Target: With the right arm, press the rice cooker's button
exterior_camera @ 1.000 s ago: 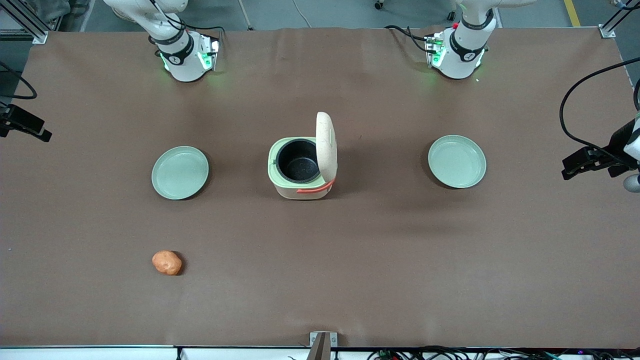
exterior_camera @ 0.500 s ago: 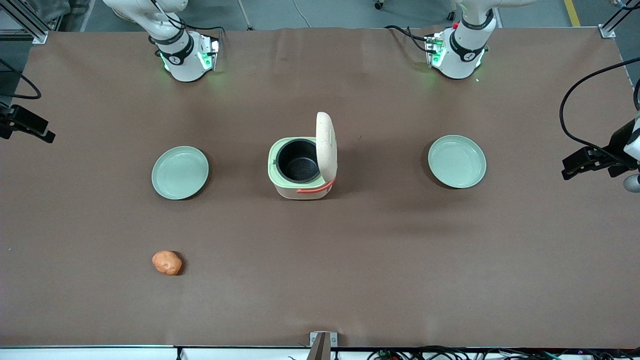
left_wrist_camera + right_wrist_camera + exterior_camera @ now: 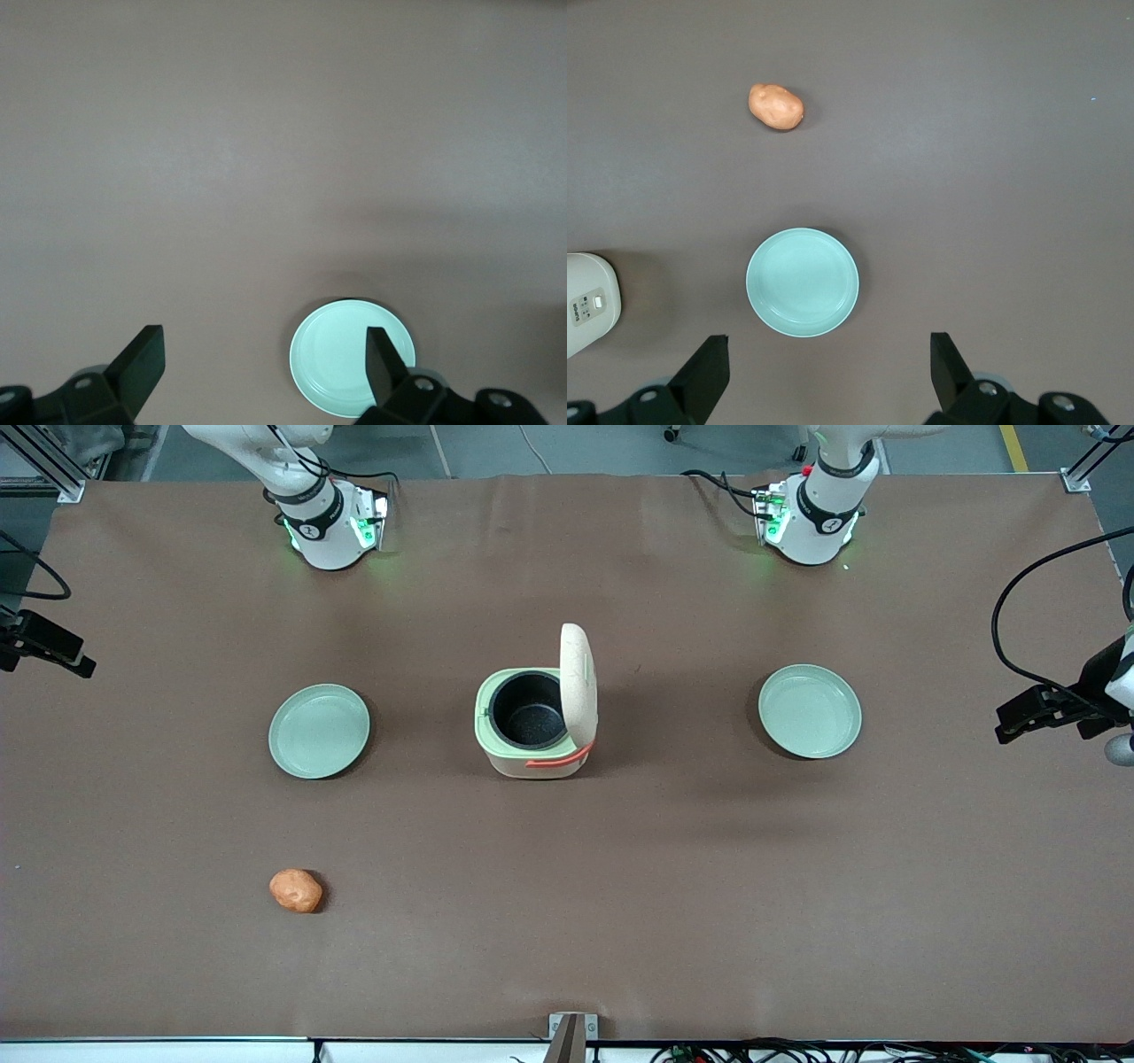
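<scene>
The rice cooker (image 3: 532, 726) stands in the middle of the table. Its cream lid (image 3: 578, 677) is raised upright and its black inner pot (image 3: 528, 708) is empty. One side of its cream body, with a small button panel (image 3: 586, 305), shows in the right wrist view. My right gripper (image 3: 827, 351) is open and empty. It hangs high above the table near a pale green plate (image 3: 802, 282). In the front view the gripper (image 3: 49, 651) is at the working arm's end of the table, well apart from the cooker.
A pale green plate (image 3: 319, 731) lies beside the cooker toward the working arm's end. Another plate (image 3: 810, 710) lies toward the parked arm's end. An orange-brown potato (image 3: 296, 890) lies nearer the front camera than the first plate and shows in the right wrist view (image 3: 776, 106).
The right gripper has shifted only very slightly at the table's end. The cooker, plates and potato have not moved.
</scene>
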Robot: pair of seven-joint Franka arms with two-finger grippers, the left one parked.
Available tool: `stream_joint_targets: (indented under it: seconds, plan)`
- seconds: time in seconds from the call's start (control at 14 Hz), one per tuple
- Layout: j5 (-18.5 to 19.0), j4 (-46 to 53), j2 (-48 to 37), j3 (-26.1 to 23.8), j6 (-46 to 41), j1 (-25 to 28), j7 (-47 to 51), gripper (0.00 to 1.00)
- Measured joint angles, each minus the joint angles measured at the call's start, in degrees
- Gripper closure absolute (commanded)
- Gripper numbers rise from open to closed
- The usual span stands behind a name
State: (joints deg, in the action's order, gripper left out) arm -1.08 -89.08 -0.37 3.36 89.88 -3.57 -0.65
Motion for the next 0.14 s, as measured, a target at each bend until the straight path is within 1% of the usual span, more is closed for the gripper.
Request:
stream_joint_targets:
  seconds: [0.14]
  plan:
    - [0.0,0.0,0.0,0.0,-0.03,0.01,-0.03,0.0]
